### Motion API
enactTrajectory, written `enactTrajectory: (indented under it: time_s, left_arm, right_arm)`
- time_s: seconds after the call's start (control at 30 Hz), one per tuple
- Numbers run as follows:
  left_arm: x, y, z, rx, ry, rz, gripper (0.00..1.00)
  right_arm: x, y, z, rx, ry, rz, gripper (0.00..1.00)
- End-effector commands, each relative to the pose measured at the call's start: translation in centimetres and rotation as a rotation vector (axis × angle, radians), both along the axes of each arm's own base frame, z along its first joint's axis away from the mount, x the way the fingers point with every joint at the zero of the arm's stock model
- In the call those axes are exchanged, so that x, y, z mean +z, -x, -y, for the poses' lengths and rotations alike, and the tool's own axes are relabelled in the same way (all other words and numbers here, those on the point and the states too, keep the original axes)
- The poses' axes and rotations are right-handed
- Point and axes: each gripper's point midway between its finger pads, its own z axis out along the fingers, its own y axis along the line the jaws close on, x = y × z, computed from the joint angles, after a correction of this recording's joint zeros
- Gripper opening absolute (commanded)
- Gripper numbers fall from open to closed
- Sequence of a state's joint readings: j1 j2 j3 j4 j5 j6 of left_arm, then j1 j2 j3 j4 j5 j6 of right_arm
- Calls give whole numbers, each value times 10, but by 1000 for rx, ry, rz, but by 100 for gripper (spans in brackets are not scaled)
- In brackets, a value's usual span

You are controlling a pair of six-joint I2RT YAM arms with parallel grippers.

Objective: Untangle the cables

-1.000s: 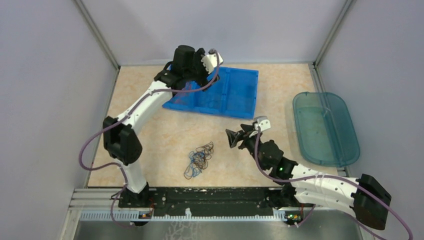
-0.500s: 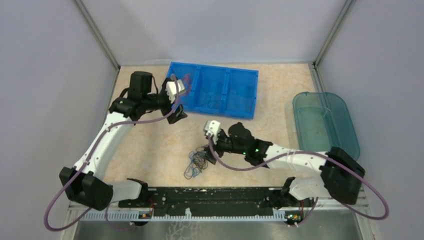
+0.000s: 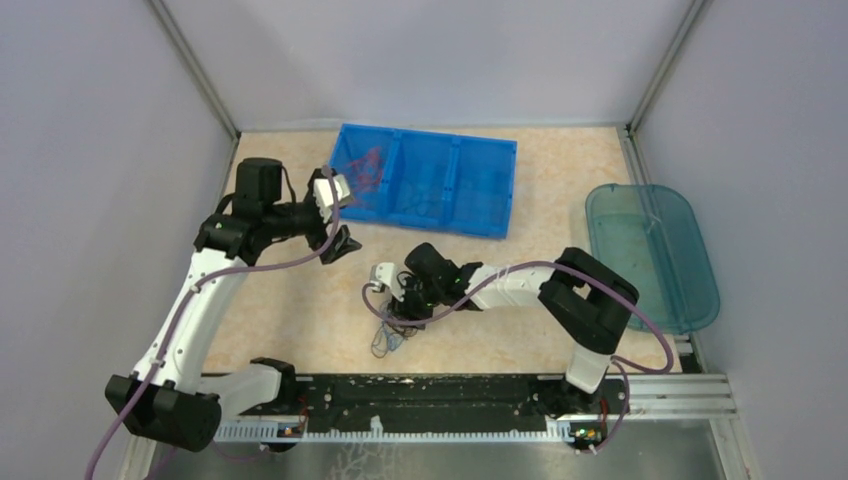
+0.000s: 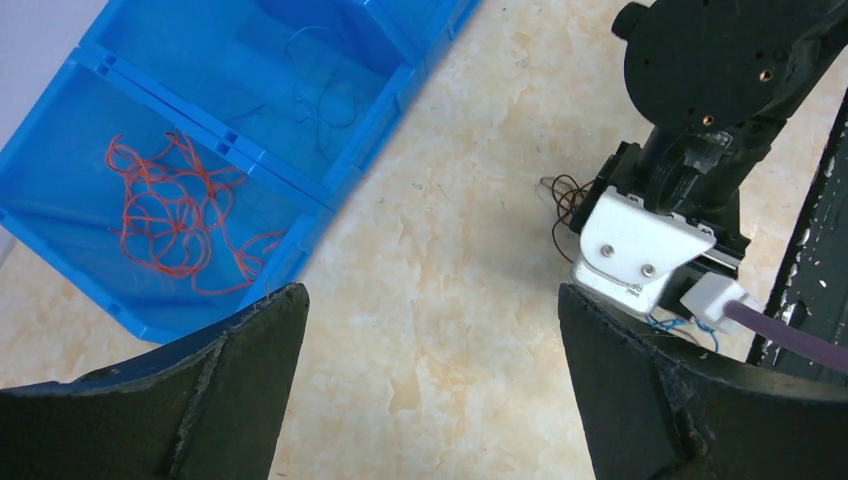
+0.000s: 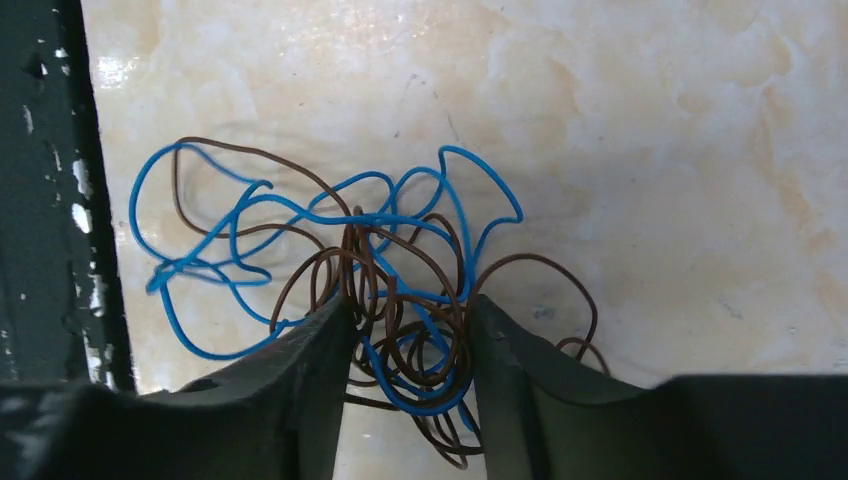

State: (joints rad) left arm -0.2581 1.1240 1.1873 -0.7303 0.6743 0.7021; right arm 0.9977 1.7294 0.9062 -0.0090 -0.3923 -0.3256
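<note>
The cables (image 3: 385, 335) are a small clump of thin blue and brown wires (image 5: 360, 250) on the table, near the front rail. My right gripper (image 3: 393, 312) is down over the clump. Its jaws (image 5: 410, 305) are open, one on each side of the brown and blue loops, with wires filling the gap. More blue loops spread out to the left of the fingers. My left gripper (image 3: 340, 245) hangs wide open (image 4: 430, 295) above bare table beside the bin, holding nothing. Red wires (image 4: 180, 215) lie in the bin's left compartment (image 3: 365, 165).
A blue three-compartment bin (image 3: 480, 222) stands at the back, with a thin blue wire (image 4: 320, 95) in its middle compartment. A teal tray (image 3: 650, 255) lies at the right. The black front rail (image 5: 45, 200) runs just beside the clump.
My right arm has swung left and come down onto the clump, its jaws narrowing around the wires. My left arm has drawn back from the bin to its front-left corner.
</note>
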Motion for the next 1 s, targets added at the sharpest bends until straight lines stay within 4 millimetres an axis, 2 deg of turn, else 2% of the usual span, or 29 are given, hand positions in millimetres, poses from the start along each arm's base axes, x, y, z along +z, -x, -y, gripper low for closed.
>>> enactTrajectory:
  time_s: [0.0, 0.07, 0.1, 0.17, 0.23, 0.33, 0.63, 0.8, 0.87, 0.97]
  left_arm:
    - [-2, 6, -4, -21, 4, -6, 100]
    - [-6, 7, -6, -17, -6, -15, 100]
    - [-10, 8, -6, -15, -9, -22, 99]
    - [-17, 10, -7, -28, -23, -25, 99]
    - [-27, 15, -7, -44, -28, -35, 98]
    - [-42, 21, -4, -70, -23, -64, 97]
    - [-111, 50, 29, -156, -131, -172, 91]
    - [-143, 56, 32, -143, -157, -290, 84]
    - [-151, 56, 32, -135, -162, -311, 78]
    - [-152, 53, 37, -135, -146, -281, 70]
  right_arm:
    - [43, -41, -19, -196, -183, 3, 33]
    - [56, -57, -17, -325, -269, -24, 19]
    - [58, -63, -15, -383, -294, -35, 18]
    - [79, -71, -13, -481, -384, -31, 17]
    - [85, -76, -8, -587, -447, -65, 15]
    - [95, -73, -3, -668, -548, -128, 14]
    - [80, -63, 3, -792, -541, -225, 15]
    - [67, -64, 7, -842, -521, -236, 15]
    - [62, -65, 8, -859, -512, -236, 16]
    - [55, -68, 6, -877, -492, -228, 17]
